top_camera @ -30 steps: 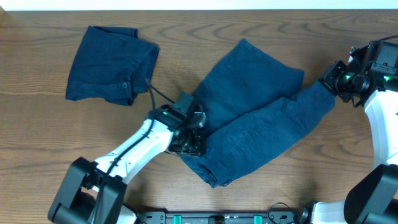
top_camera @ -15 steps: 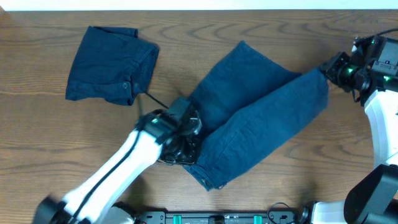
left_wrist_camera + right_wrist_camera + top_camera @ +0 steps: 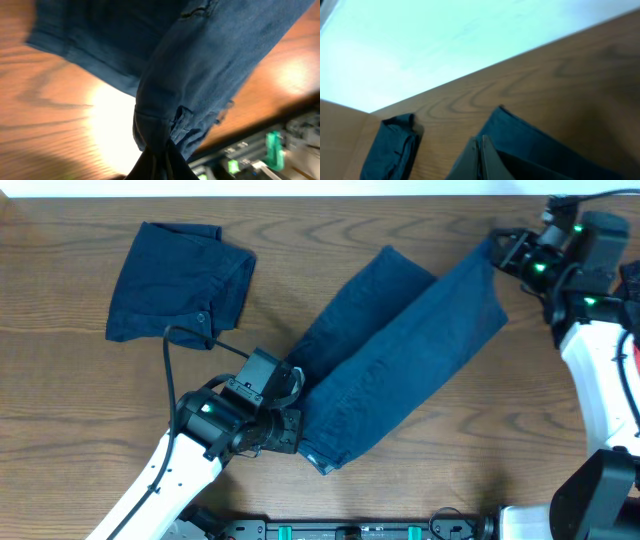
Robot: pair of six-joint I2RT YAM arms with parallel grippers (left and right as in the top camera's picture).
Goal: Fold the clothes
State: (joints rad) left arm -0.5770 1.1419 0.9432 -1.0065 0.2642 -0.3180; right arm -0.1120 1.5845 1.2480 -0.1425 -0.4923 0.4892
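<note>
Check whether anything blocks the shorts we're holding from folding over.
Nothing visible does. The left gripper and right gripper are both shut on the shorts; a folded pair lies apart toward the left.

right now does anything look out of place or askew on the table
Nothing spilled or damaged. The navy shorts stretch diagonally across the table, top layer not lining up with the lower one. The folded pair at far left looks rumpled.

Left arm [image 3: 165,477] and right arm [image 3: 605,370] wear white shells, black green-lit wrists.
</note>
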